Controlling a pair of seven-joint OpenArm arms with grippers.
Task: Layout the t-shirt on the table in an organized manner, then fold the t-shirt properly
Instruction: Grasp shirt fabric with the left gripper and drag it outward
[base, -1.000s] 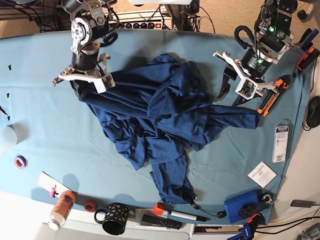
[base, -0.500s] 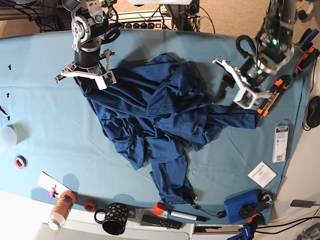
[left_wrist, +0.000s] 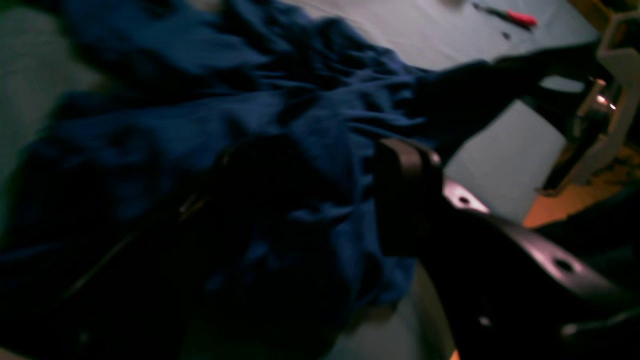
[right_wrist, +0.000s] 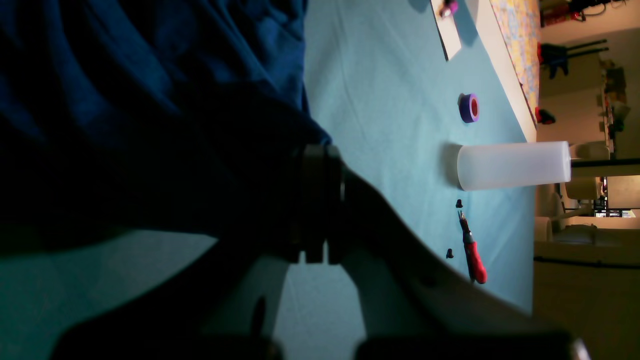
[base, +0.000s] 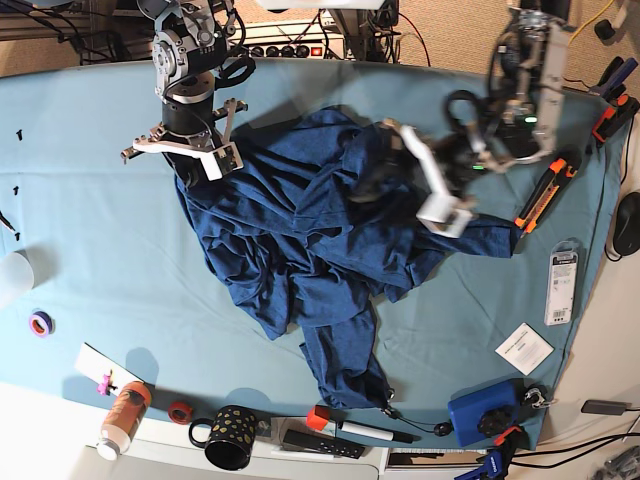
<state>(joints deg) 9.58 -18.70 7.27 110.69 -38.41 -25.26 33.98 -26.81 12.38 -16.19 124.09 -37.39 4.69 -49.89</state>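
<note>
The dark navy t-shirt (base: 320, 235) lies crumpled in the middle of the teal table (base: 90, 230), one part trailing toward the near edge. My right gripper (base: 185, 155) is at the shirt's far left corner, shut on the fabric. In the right wrist view its closed fingertips (right_wrist: 317, 200) pinch the t-shirt (right_wrist: 150, 100) edge just above the cloth. My left gripper (base: 425, 190), blurred by motion, hovers open over the shirt's right side. The left wrist view shows both fingers (left_wrist: 405, 170) above the bunched t-shirt (left_wrist: 300, 125), with nothing between the jaws.
An orange utility knife (base: 545, 195), a packaged item (base: 561, 286) and a white card (base: 524, 348) lie at the right. A blue box (base: 483, 410), a black mug (base: 230, 437) and a bottle (base: 124, 418) line the near edge. A white cup (right_wrist: 512, 165), purple tape (right_wrist: 469, 107) and a red-handled tool (right_wrist: 472, 255) sit left.
My left arm swung from beside the orange knife leftward over the shirt, its jaws spreading wider. The right gripper drew the shirt's corner a little farther right.
</note>
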